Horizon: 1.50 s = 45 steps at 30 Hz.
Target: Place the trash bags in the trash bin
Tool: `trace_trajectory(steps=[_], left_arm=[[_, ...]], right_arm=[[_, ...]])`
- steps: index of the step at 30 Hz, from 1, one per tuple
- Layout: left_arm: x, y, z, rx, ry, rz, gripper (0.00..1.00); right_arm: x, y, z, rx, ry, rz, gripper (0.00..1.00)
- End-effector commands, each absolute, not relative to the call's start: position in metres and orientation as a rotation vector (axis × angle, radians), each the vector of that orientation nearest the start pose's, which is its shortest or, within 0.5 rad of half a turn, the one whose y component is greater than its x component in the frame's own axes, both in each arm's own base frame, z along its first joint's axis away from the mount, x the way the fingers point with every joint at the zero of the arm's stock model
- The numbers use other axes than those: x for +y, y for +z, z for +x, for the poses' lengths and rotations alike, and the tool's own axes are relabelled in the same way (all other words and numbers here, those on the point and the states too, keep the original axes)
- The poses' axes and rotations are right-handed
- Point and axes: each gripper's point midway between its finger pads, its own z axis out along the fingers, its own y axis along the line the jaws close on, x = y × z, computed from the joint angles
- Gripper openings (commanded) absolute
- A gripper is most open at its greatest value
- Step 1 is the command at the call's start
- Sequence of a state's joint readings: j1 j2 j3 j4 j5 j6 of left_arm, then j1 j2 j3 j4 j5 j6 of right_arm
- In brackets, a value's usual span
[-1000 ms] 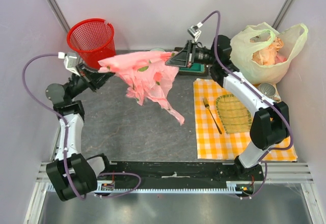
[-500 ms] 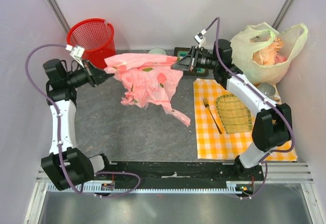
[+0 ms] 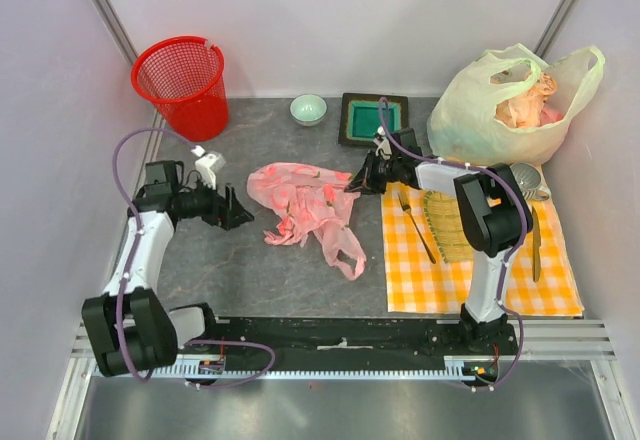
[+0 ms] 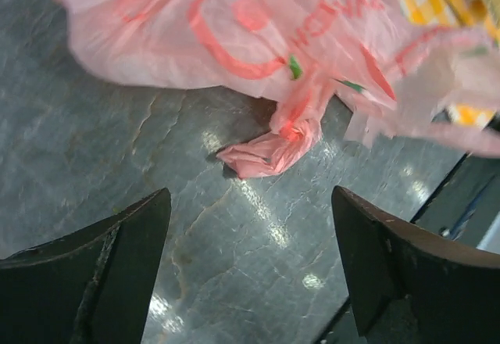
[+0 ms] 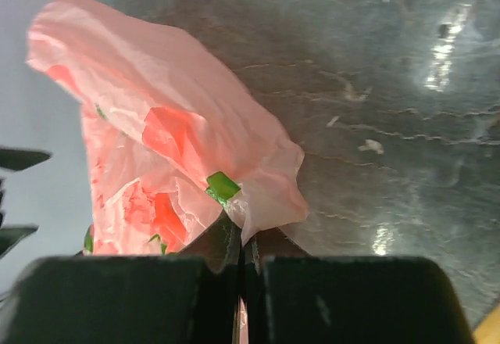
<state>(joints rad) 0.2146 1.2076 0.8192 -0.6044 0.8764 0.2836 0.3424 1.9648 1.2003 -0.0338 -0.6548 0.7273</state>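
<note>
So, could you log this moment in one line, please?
left gripper: open | right gripper: shut on pink bag | red bin: bag not inside
</note>
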Motion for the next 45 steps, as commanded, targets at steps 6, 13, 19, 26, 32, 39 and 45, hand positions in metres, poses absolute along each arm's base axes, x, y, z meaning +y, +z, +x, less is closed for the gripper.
trace_trajectory(steps=[6,13,19,26,32,39,45], left_arm=[[-0.115,0.104,0.249,1.987,-0.553,1.192,0.91],[-0.156,0.067,0.260,1.974,-0.569,1.400,0.91],[-0.146,0.023,0.257,2.148,-0.467,1.493,0.49],[-0.081,0.050,0.189,2.136,-0.383,1.604,0.02],[-0.067,0.053,0.152,2.155,-0.410,1.634,0.02],[-0.089,0.071,0.190,2.339,-0.518,1.227,0.02],[-0.099,0.074,0.198,2.398,-0.600,1.108,0.02]], right_arm=[[0.264,0.063,0.403,2.483,1.136,0.099,0.00],[0.262,0.062,0.401,2.487,1.135,0.102,0.00],[0.256,0.076,0.417,2.426,1.098,0.064,0.00],[0.205,0.092,0.467,2.333,0.729,-0.042,0.00],[0.231,0.097,0.485,2.288,0.697,-0.163,0.00],[0.255,0.136,0.462,2.284,0.789,-0.415,0.83],[0.230,0.170,0.417,2.300,0.799,-0.598,0.98]])
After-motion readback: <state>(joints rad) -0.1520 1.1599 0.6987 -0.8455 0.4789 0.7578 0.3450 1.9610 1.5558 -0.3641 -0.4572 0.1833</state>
